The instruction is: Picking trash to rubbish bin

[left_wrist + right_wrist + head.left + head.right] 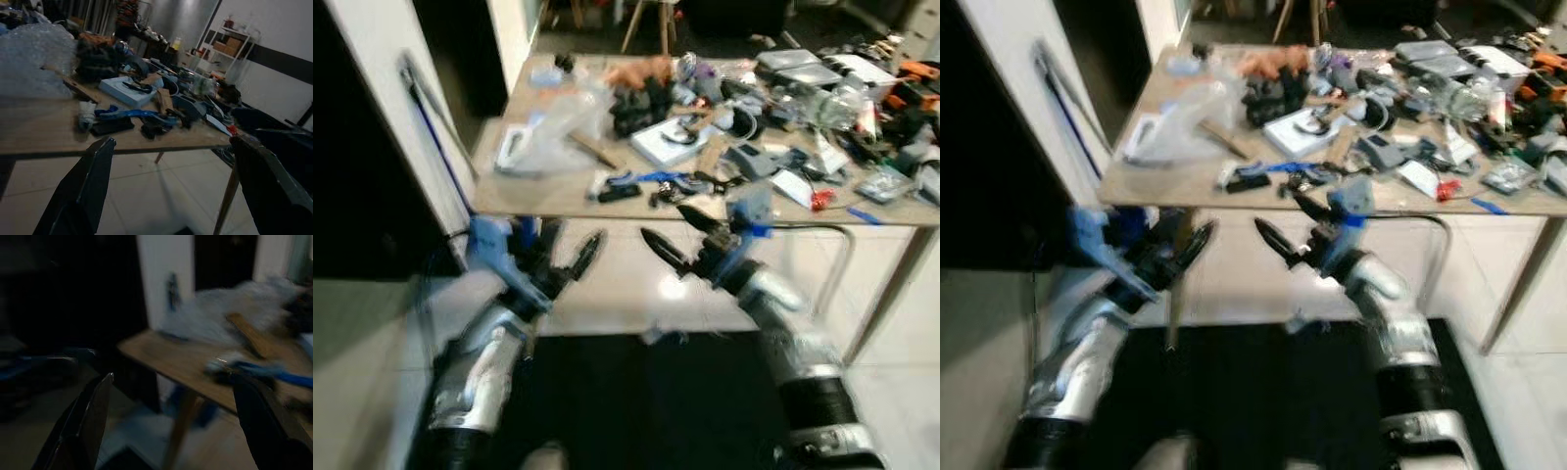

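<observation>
A: Desk (538,196)?
B: Wood top, cluttered: crumpled clear plastic bag (558,127) far left, pale blue box (668,142) mid.
A: Tools?
B: Left tool (566,253), right tool (677,237) spread wide, empty, before desk edge, above tile floor (626,284).

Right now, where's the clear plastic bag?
In the head views, the clear plastic bag lies on the table's left side, about midway back, left of the black clutter.

A: Arm build?
B: Silver forearm shells, black cuff near each elbow. Blue housing at both wrists.
A: Hands?
B: Left hand (570,253) and right hand (683,235): two long black fingers each, tapering to points. In the wrist views they're flat dark blades, glossy. Views blurred; screws and markings unreadable.
</observation>
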Controlling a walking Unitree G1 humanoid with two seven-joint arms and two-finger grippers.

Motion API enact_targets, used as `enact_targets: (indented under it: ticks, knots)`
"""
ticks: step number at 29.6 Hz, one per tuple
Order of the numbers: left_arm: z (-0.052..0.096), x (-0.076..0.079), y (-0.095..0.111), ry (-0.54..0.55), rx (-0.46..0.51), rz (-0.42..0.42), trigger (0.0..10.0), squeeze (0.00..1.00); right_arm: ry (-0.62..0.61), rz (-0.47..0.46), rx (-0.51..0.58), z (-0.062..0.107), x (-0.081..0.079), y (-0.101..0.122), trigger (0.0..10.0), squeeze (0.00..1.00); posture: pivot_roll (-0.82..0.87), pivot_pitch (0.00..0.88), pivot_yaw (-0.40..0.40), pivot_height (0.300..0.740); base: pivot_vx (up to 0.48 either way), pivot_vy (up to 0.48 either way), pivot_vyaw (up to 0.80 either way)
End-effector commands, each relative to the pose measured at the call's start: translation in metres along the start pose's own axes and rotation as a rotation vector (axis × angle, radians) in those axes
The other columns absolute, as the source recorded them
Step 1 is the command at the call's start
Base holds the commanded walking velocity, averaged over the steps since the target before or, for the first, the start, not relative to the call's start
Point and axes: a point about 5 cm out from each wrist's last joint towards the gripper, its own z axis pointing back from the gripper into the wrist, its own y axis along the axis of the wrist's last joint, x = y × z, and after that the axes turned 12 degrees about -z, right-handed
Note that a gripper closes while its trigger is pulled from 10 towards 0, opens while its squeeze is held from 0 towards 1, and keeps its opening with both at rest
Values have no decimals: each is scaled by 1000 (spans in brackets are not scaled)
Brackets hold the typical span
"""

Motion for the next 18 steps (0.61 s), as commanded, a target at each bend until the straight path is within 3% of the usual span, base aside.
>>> enact_targets:
  ticks: [1, 18]
  knots:
    - [-1, 3, 0, -22, 0, 3, 10000, 0, -30, -18, -12, 6, 6, -3, 10000, 0, 0, 0, -24, 740, 0, 0, 0]
    - [-1, 4, -1, -38, -12, 17, 10000, 0, -28, -21, -16, 6, 6, -2, 10000, 0, -2, 0, -23, 740, 0, -314, 0]
